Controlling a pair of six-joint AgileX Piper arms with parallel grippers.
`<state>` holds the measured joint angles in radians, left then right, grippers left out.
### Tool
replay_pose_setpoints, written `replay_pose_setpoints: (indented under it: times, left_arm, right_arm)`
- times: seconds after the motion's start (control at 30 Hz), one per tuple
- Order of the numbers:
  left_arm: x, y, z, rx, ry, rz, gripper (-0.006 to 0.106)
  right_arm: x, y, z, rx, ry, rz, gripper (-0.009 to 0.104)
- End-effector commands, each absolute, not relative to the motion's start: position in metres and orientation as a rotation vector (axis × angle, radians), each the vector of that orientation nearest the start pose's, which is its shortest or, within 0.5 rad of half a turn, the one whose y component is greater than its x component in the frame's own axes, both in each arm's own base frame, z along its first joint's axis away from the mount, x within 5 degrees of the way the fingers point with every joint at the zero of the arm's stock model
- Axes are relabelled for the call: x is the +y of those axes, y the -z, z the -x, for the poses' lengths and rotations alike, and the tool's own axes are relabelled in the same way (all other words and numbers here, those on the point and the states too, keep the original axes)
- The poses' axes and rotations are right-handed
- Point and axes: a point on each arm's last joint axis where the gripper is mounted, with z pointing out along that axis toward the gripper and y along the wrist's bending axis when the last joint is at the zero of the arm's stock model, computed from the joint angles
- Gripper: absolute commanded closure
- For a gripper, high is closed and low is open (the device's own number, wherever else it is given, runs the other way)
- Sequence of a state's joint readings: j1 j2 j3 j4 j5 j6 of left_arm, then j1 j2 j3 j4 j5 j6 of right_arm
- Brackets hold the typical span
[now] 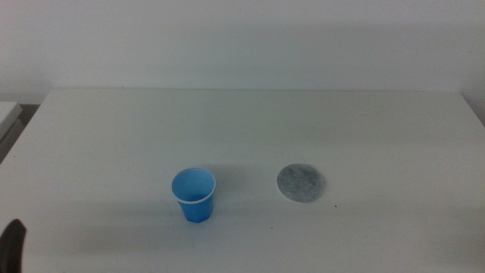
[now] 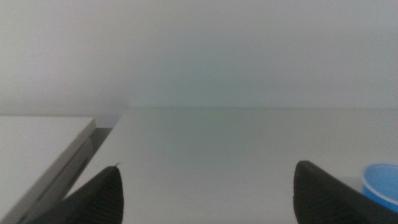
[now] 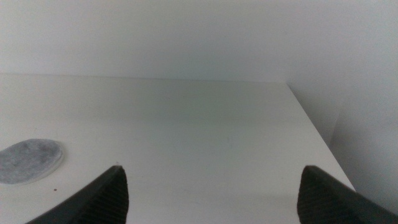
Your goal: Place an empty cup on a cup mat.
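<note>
The bright blue cup (image 1: 194,195) stands upright and empty on the white table (image 1: 242,129), left of centre near the front. The round speckled grey cup mat (image 1: 301,184) lies flat to its right, apart from it. My left gripper (image 2: 205,186) is open and empty at the table's front left; only a dark tip of it (image 1: 14,244) shows in the middle view. The cup's rim (image 2: 380,182) shows beside one of its jaws. My right gripper (image 3: 211,190) is open and empty, out of the middle view, with the mat (image 3: 28,160) off to its side.
A second pale surface (image 2: 37,149) adjoins the table's left edge, with a dark gap between them. The table's right edge (image 3: 311,134) drops off near the right gripper. A white wall stands behind the table.
</note>
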<state>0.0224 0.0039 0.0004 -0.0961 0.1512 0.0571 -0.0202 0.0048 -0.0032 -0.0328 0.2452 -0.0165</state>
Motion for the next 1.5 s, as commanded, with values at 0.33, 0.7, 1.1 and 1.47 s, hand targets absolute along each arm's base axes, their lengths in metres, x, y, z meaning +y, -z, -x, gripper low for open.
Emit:
replay_pose_setpoints:
  times: [0.33, 0.7, 1.1, 1.47]
  left_arm:
    - [-0.021, -0.317, -0.123, 2.196, 0.208, -0.087, 0.007]
    - [-0.075, -0.359, -0.241, 2.745, 0.215, -0.183, 0.007]
    - [-0.143, -0.267, -0.321, 3.015, 0.227, -0.205, 0.007]
    - [-0.151, -0.198, -0.345, 3.140, 0.148, -0.262, 0.019]
  right_arm:
    - [-0.002, -0.192, -0.055, 1.722, 0.069, 0.030, 0.002]
    - [-0.002, -0.192, -0.055, 1.722, 0.069, 0.030, 0.002]
    - [-0.002, -0.192, -0.055, 1.722, 0.069, 0.030, 0.002]
    - [-0.002, -0.192, -0.055, 1.722, 0.069, 0.030, 0.002]
